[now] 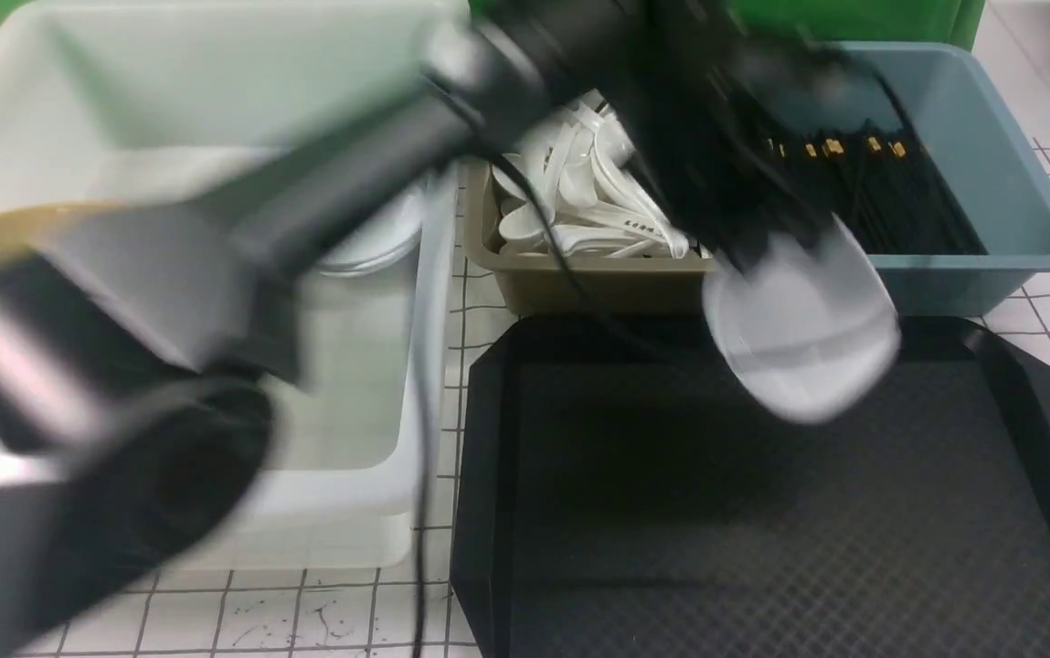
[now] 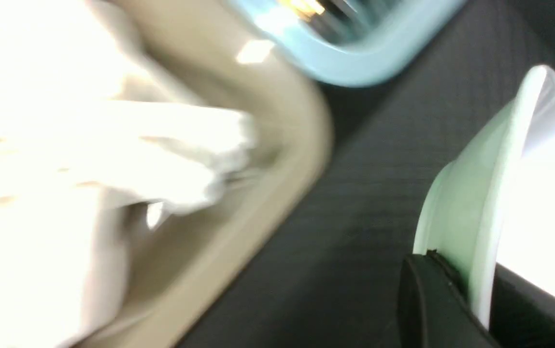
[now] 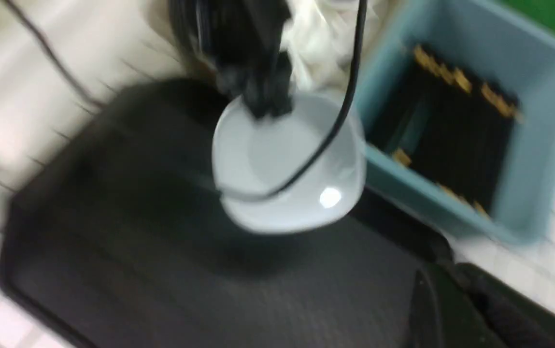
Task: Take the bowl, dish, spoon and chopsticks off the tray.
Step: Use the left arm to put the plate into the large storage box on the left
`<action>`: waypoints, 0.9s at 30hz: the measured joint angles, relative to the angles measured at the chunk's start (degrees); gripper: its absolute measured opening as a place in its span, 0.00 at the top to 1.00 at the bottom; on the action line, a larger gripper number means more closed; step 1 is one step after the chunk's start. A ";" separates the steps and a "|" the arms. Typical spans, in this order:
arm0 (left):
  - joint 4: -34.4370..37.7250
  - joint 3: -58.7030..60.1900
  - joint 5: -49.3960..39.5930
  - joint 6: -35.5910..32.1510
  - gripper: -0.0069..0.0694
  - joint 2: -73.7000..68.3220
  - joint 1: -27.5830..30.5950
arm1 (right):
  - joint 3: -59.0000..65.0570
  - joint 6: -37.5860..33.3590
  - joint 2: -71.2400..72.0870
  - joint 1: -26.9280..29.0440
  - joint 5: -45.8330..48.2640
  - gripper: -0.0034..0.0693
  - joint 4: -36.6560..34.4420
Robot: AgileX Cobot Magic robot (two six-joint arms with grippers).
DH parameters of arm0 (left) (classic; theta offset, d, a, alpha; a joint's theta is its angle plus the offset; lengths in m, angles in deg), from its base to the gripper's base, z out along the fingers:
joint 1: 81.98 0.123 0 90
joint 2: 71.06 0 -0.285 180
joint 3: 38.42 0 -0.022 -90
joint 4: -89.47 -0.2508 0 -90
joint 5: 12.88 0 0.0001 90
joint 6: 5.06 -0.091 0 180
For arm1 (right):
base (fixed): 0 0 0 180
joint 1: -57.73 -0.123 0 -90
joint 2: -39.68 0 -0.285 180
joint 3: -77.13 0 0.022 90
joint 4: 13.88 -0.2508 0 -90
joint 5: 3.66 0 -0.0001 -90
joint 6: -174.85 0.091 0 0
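Our left arm (image 1: 323, 196): a black tube link, motion-blurred. Farther back from the pincer we see a light grey boxy housing (image 1: 122, 274), then a rounded black joint shell (image 1: 122, 493). Left pincer (image 1: 748, 247): all matte black, no markings we can make out. A thin black cable (image 1: 421, 512) runs off the arm behind the pincer. Right pincer (image 3: 451, 295): matte black fingers with smooth rounded edges, and we see no screws on them.

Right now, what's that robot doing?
The robot's left claw grips the small white dish by its rim and holds it tilted above the black tray. White spoons lie in the olive bin, black chopsticks in the blue bin, and the yellow bowl shows in the white tub.
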 joint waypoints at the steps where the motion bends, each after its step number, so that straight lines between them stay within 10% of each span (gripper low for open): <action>1: 0.00 0.00 -1.32 -0.75 0.91 1.78 1.51 | -0.74 -1.55 -1.15 -0.45 -0.28 0.89 -1.60; 6: 0.11 0.93 -3.65 -2.33 0.91 10.76 11.56 | -7.19 -9.34 -12.34 -6.64 -1.33 0.89 -12.08; 19: 3.07 21.58 4.75 -4.47 0.91 18.03 37.75 | -14.98 -12.60 -26.28 -15.30 -2.27 0.88 -13.61; 27: 13.55 23.52 16.83 -9.18 0.91 8.72 40.20 | -14.98 -12.94 -28.29 -15.35 -3.57 0.88 -13.54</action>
